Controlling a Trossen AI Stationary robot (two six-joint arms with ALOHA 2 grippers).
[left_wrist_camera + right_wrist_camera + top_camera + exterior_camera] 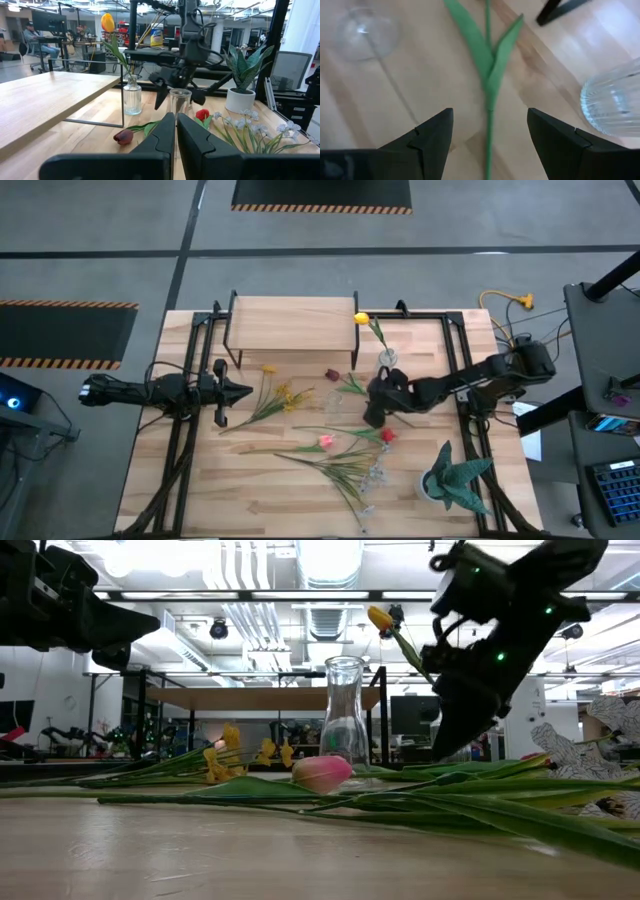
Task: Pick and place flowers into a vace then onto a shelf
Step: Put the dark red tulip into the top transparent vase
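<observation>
Green flower stem [488, 107] lies flat on the counter [200, 480] mid-area, directly under the right hand [490, 131], fingers spread astride it. Left hand [243, 391] (pressed together) waits near the left edge. Risk: descending, the hand could knock the ribbed vase [615, 102] just beside.

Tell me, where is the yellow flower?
In the high view, the yellow flower stands in a small glass vase beside the shelf's right end.

Teal spiky potted plant [455, 476] near the tabletop's [200, 490] right corner.
</observation>
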